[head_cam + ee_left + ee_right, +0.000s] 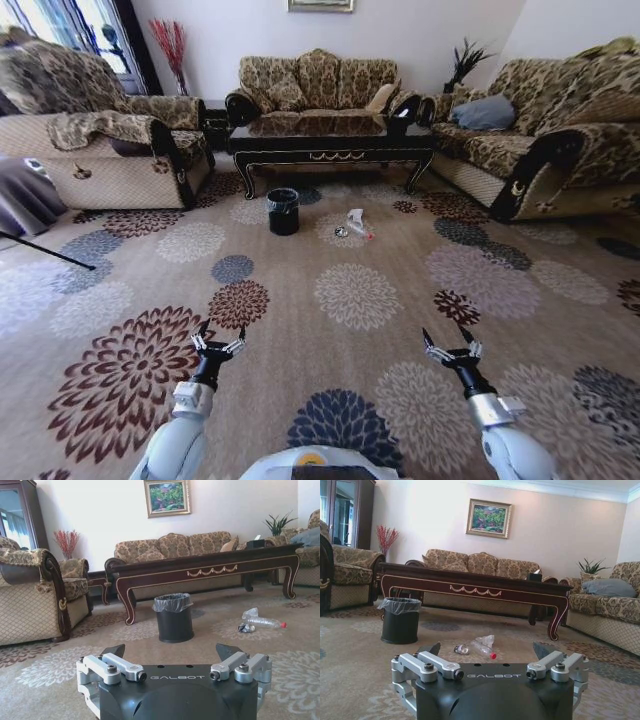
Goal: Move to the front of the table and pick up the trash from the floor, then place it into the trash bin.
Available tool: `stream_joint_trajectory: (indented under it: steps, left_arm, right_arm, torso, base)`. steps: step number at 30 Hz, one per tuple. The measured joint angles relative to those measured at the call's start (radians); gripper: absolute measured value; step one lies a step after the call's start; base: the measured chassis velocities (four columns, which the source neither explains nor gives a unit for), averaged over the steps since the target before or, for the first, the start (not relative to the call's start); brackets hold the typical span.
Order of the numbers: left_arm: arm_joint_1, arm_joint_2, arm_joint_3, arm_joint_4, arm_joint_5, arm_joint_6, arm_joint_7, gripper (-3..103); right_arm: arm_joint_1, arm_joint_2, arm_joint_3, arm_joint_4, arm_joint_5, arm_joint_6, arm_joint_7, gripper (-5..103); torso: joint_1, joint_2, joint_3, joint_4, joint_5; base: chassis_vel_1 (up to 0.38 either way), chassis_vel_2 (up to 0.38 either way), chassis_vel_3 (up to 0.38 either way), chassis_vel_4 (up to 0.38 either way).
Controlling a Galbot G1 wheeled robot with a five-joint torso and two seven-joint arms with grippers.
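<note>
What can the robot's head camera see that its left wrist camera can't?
The head view shows both arms over the flowered carpet: the left end effector and the right end effector, each open and empty. The left wrist view shows more of the framed painting on the wall above the sofa, and both views show the trash's red bottle cap. Both views share the table, the trash bin in front of it, the trash lying on the carpet beside the bin, and the sofa.

Black trash bin [283, 212], dark glossy table [330, 147], floral beige carpet [360, 295].
</note>
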Motion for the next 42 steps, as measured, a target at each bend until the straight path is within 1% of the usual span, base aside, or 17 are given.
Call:
stream_joint_trajectory:
  steps: [8,13,17,24,40,42]
  left_arm:
    - [-0.007,-0.003,-0.001,0.016,-0.005,-0.001,0.0,100]
    - [-0.012,-0.008,-0.005,0.023,-0.027,-0.001,0.0,100]
    - [-0.01,-0.004,-0.012,0.025,-0.034,-0.002,0.0,100]
    - [-0.01,0.0,-0.016,0.028,-0.036,-0.002,0.0,100]
    - [-0.008,-0.01,-0.021,0.041,-0.04,-0.002,-0.003,100]
    - [-0.011,-0.01,-0.023,0.042,-0.04,-0.003,-0.005,100]
  right_arm:
    - [-0.017,0.012,0.005,0.008,-0.004,0.005,-0.006,100]
    - [-0.019,0.019,0.01,0.01,-0.014,0.01,-0.003,100]
    - [-0.023,0.02,0.011,0.014,-0.014,0.01,-0.002,100]
    - [-0.022,0.021,0.011,0.023,-0.015,0.006,0.0,100]
    - [-0.027,0.025,0.009,0.032,-0.026,-0.001,0.003,100]
    - [-0.029,0.029,0.009,0.031,-0.03,-0.001,0.003,100]
  torso:
    - [0.0,0.0,0.002,0.0002,0.0003]
    - [0.0,0.0,0.003,-0.0002,0.0001]
    - [0.001,0.0,0.003,0.0002,0.0]
    - [0.001,0.0,0.004,0.0002,0.0004]
    - [0.0,0.0,0.005,-0.0001,-0.0003]
    - [0.0,0.0,0.005,0.0005,0.0006]
  base:
    - [-0.135,0.146,0.138,-0.133]
    - [-0.244,0.225,0.203,-0.235]
    - [-0.231,0.279,0.216,-0.266]
    - [-0.201,0.244,0.208,-0.239]
    - [-0.227,0.209,0.228,-0.204]
    - [-0.19,0.221,0.222,-0.202]
